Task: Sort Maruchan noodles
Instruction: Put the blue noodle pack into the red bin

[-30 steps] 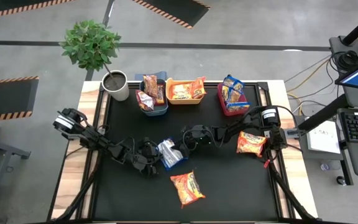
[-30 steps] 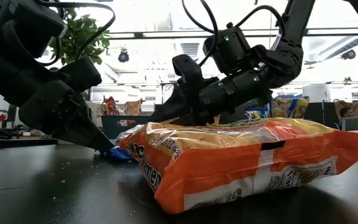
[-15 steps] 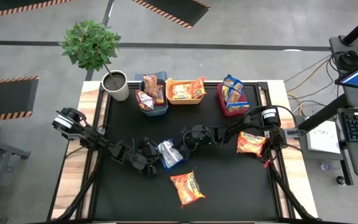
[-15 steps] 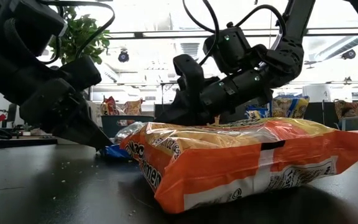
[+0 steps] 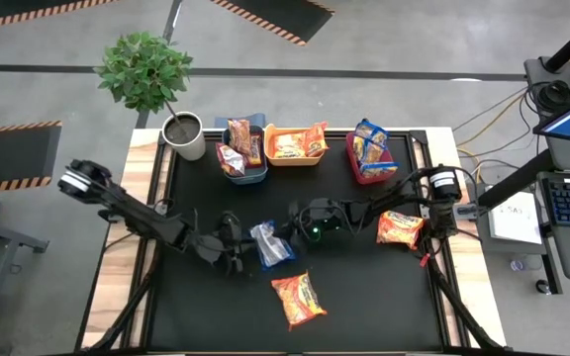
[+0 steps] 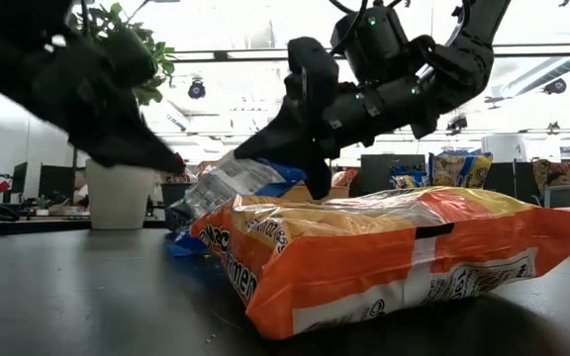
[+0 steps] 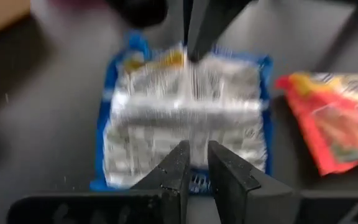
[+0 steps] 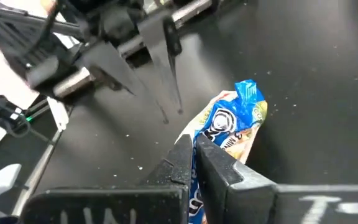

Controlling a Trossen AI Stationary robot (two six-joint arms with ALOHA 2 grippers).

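A blue and silver noodle packet (image 5: 270, 244) hangs tilted at mid-table, with my right gripper (image 5: 288, 236) shut on its right end. My left gripper (image 5: 244, 249) hovers just left of the packet with its fingers together. In the right wrist view those fingertips (image 8: 173, 112) stand apart from the packet (image 8: 235, 121). Two orange packets lie flat, one toward the near edge (image 5: 299, 299) and one at the right (image 5: 400, 227). At the far edge stand a blue bin (image 5: 246, 175), a yellow bin (image 5: 295, 158) and a red bin (image 5: 369, 178), all holding packets. My right gripper pinches the middle of the packet's right-hand edge (image 7: 191, 62) between its two fingers (image 6: 310, 168). They come from the table's right, slanting down a little. That end is raised. The packet slopes down toward the left gripper, and its low end (image 6: 188, 213) is near the table.
A potted plant (image 5: 184, 135) stands at the far left corner beside the blue bin. The near orange packet (image 6: 384, 252) fills the front of the low view. Bare black mat lies at the near left and near right.
My right gripper has risen and rolled a little, and the blue packet's right end has come up off the table with it, so the packet now tilts. My left gripper has risen a little.
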